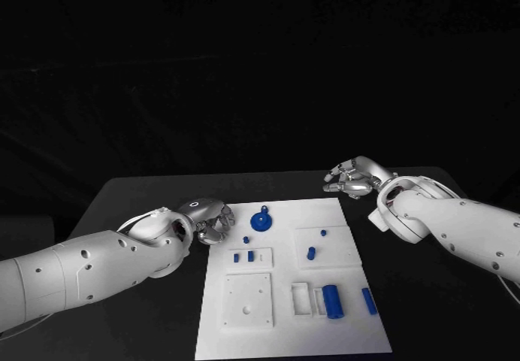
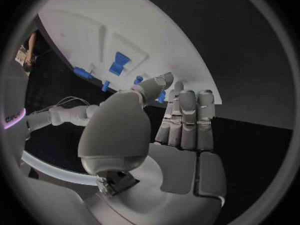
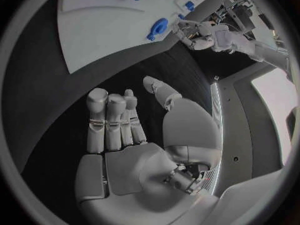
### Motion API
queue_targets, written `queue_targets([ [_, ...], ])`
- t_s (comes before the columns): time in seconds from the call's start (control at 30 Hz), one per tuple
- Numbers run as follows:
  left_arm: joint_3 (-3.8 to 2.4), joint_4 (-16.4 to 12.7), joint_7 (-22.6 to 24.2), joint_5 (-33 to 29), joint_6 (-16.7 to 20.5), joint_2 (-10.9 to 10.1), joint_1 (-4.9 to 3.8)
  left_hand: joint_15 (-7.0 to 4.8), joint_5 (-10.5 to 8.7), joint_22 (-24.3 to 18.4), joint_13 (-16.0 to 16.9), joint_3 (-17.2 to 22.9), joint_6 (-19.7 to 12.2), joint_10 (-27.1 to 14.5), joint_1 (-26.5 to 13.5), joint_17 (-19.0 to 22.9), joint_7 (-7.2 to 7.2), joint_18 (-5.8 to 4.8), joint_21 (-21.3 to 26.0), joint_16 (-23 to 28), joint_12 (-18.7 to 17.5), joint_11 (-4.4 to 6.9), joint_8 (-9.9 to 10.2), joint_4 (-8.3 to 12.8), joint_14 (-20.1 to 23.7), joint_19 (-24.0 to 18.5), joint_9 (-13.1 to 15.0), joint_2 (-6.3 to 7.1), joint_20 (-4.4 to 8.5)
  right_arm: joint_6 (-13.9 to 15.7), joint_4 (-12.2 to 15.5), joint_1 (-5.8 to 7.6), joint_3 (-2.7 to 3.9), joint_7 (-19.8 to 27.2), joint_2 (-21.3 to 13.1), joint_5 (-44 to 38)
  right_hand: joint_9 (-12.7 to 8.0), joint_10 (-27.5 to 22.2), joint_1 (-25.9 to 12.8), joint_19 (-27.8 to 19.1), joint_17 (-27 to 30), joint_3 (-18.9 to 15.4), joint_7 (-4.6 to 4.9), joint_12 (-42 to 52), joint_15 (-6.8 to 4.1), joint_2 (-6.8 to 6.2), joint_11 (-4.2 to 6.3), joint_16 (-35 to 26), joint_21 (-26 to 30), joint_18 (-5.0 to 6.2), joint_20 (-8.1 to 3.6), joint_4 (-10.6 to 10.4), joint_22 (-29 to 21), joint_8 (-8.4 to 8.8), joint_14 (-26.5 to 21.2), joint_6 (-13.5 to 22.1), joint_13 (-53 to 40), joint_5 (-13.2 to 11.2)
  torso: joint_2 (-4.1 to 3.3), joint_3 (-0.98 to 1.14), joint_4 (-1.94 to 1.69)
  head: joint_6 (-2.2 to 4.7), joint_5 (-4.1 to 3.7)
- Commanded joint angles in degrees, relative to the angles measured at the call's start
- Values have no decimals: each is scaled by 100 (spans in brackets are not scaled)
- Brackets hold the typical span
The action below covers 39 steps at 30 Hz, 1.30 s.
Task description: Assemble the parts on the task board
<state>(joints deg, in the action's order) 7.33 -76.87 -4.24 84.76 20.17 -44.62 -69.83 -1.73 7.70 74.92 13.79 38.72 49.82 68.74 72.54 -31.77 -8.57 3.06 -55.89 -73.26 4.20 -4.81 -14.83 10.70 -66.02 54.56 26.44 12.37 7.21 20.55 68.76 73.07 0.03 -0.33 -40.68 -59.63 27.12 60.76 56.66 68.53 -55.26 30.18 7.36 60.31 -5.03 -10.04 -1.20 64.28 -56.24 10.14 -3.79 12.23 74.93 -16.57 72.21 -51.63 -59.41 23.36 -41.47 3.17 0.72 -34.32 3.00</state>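
The left hand [image 1: 209, 222], fingers curled and part open, holding nothing, sits at the white board's [image 1: 358, 335] left edge just left of the round blue part [image 1: 261, 221] at centre frame, nearer than the empty right hand [image 1: 352, 177] at upper right.

Backdrop: you face black all round, no wall or window to make out | Counter [image 1: 141, 192]: black, matte — its far edge runs straight, its corners fade into the dark | Light: it falls from above onto the counter's middle and drops off fast — you get no floor or other furniture from the head view
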Motion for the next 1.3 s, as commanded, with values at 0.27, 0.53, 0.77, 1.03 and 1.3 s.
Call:
queue_targets([
  [0.27,-113,251,936,-1995,273,-59,-67,7,-73,4,36,-25,85,90,-132,111,-80,368,151,209,78,2,-116,-118,115,-143,36,-132,-41,-640,460,-79,0,415,-299,-570,36,-519,133,-454,239,149,128,-1470,116,125,-102,-407,388,486,232,385,-7,35,-447,53,1138,-165,-4,2,-5,61,-142],
  [0.53,-111,211,1798,-5139,210,-194,-172,-38,-418,-19,75,-193,113,189,-388,163,-53,331,231,318,137,49,-175,-275,151,-195,57,-122,-5,-964,921,-157,-7,343,-558,-2000,117,-155,600,-209,371,307,210,-3962,291,111,-312,-314,409,486,164,425,18,-46,-210,34,3170,-630,4,12,-19,93,-265],
  [0.77,-116,129,2319,-5981,120,-319,-213,-57,-499,-41,106,-510,97,261,-757,195,-60,290,294,390,186,68,-217,-396,151,-233,81,-141,-1,-1028,1038,-196,-66,342,-655,-3024,129,-35,725,-96,392,311,189,-4315,307,90,-330,-248,371,486,136,439,43,-73,-103,-4,3437,-662,5,11,-17,85,-330],
  [1.03,-115,38,2324,-6580,35,-359,-234,115,-385,-601,127,-649,91,375,-905,994,-5,-11,1329,2348,173,9,-437,9,457,-761,156,-460,-131,-1028,1334,-224,-138,77,-698,-3808,119,151,823,46,432,324,162,-4710,334,3,-360,-169,322,486,129,429,72,-97,29,-78,3774,-724,2,17,-12,54,-322],
  [1.3,-115,-95,2334,-6671,14,-358,-234,162,-343,-648,116,-647,67,429,-969,997,-8,-44,1476,2782,129,13,-480,101,350,-760,149,-518,-151,-1060,1373,-304,-181,-85,-629,-4121,84,367,846,140,490,564,153,-4947,327,-120,-353,-140,333,486,144,367,67,-90,93,-126,3988,-978,-4,2,-19,23,-324],
])
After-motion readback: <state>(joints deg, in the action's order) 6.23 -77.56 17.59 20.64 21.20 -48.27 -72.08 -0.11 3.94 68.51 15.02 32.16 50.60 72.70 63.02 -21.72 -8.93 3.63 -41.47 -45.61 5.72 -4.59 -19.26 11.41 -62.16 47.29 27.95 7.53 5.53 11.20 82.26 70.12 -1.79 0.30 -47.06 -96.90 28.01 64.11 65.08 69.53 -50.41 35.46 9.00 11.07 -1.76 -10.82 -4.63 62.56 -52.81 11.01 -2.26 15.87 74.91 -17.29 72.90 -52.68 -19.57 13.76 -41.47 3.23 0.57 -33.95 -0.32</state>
